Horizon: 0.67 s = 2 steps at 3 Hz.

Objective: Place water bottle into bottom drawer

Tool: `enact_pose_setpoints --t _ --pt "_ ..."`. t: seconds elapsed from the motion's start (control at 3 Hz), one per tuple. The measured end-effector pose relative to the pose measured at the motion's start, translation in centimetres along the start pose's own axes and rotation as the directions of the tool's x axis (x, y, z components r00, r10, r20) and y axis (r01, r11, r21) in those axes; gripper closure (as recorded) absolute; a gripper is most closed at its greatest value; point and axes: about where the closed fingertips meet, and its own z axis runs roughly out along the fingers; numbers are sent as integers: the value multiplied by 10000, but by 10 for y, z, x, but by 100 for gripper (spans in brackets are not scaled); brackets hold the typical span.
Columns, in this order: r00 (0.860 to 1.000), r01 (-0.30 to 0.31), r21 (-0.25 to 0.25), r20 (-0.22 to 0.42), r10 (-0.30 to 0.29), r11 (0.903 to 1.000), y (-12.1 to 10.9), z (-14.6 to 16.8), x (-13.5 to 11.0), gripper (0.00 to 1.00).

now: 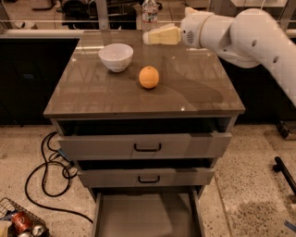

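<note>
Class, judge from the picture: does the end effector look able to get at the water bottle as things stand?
Probably yes. The end effector hovers just in front of the water bottle at the back edge of the cabinet top, nothing between them; the bowl and orange sit nearer the front.

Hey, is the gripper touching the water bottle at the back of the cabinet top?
Cannot tell. In the camera view the gripper sits right at the base of the water bottle and overlaps it, so neither a gap nor contact shows plainly.
</note>
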Motion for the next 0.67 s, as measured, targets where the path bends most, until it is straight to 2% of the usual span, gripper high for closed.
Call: enact_pose_setpoints --t 0.33,0.67 --pt "9955 -372 1054 909 277 9937 -15 32 -10 0" --pt "9955 -373 1053 909 278 9937 -15 33 -10 0"
